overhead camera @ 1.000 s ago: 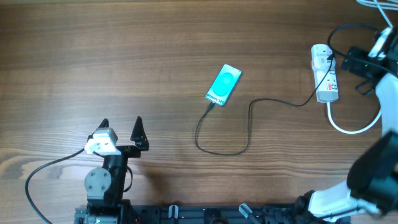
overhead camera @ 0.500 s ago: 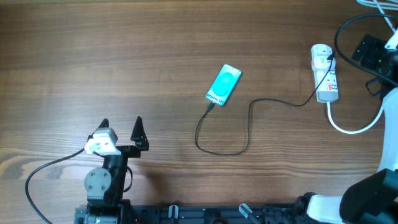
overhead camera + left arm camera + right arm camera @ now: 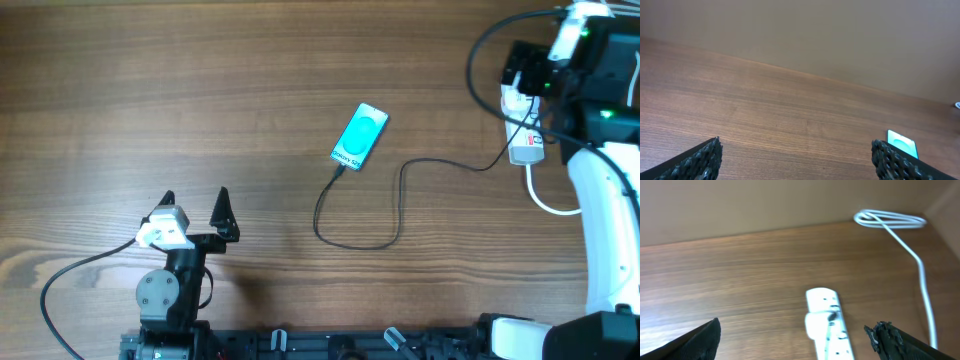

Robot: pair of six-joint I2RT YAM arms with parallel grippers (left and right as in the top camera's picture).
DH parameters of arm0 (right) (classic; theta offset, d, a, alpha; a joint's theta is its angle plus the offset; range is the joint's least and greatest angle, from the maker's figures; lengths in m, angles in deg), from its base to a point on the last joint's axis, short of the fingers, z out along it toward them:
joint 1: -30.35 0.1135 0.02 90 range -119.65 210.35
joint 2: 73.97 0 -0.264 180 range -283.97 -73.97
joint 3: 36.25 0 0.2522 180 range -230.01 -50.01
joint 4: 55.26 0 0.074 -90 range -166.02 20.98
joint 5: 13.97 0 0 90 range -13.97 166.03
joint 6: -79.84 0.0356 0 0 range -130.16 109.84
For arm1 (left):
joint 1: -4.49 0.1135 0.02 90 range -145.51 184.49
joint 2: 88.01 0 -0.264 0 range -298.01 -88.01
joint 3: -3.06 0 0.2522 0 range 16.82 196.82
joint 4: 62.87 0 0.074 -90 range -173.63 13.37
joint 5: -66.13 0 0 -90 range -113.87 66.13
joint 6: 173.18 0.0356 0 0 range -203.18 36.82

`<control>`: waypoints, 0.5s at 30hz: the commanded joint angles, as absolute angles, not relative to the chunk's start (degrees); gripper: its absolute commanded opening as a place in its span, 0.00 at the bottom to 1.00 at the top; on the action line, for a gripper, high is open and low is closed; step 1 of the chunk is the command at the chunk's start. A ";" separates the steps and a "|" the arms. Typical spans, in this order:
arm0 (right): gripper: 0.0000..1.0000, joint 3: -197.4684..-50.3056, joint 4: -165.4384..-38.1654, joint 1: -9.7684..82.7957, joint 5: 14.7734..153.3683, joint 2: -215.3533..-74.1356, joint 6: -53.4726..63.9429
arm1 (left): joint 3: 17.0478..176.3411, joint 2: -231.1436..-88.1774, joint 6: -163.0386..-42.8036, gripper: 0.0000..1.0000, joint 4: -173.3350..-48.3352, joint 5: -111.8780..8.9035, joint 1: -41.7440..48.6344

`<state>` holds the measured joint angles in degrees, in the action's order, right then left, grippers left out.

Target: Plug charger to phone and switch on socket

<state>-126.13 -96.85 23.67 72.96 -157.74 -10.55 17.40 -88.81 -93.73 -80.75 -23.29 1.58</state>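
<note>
The phone (image 3: 359,137) lies face up mid-table, its turquoise screen showing; its corner also shows in the left wrist view (image 3: 902,142). The charger (image 3: 400,190), a thin black cable, loops from the phone's near end to a white plug in the socket (image 3: 524,140). The socket (image 3: 829,327) is a white strip at the right. My right gripper (image 3: 524,72) hovers open over the socket's far end, and in its wrist view (image 3: 795,330) nothing is between its fingers. My left gripper (image 3: 194,205) rests open and empty at the near left, far from the phone.
The socket's thick white cord (image 3: 548,205) curves toward the near right, and a coiled white cord (image 3: 890,219) lies near the wall behind it. The right arm's white link (image 3: 605,230) runs along the right edge. A black rail (image 3: 330,345) lines the front edge.
The right arm has swung in from the far right edge, so its gripper is now above the socket. The left arm, phone and charger have not moved.
</note>
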 commanded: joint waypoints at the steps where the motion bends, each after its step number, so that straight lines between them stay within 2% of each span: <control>1: 1.00 -125.89 -96.74 28.04 72.41 -156.21 -11.51 | 17.14 -88.18 -92.57 1.00 -80.79 -22.94 1.49; 7: 1.00 -125.89 -97.88 32.26 70.51 -154.07 -16.84 | 17.14 -88.18 -92.57 1.00 -80.79 -22.94 1.49; 13: 1.00 -123.18 -103.17 35.04 85.61 -153.59 -17.78 | 17.14 -88.18 -92.57 1.00 -80.79 -22.94 1.49; 15: 1.00 -119.92 -102.51 35.54 86.29 -153.56 -17.69 | 17.14 -88.18 -92.57 1.00 -80.79 -22.94 1.49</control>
<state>-124.66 -102.62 34.60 79.45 -153.91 -16.14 17.40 -88.81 -93.73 -80.75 -23.27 1.58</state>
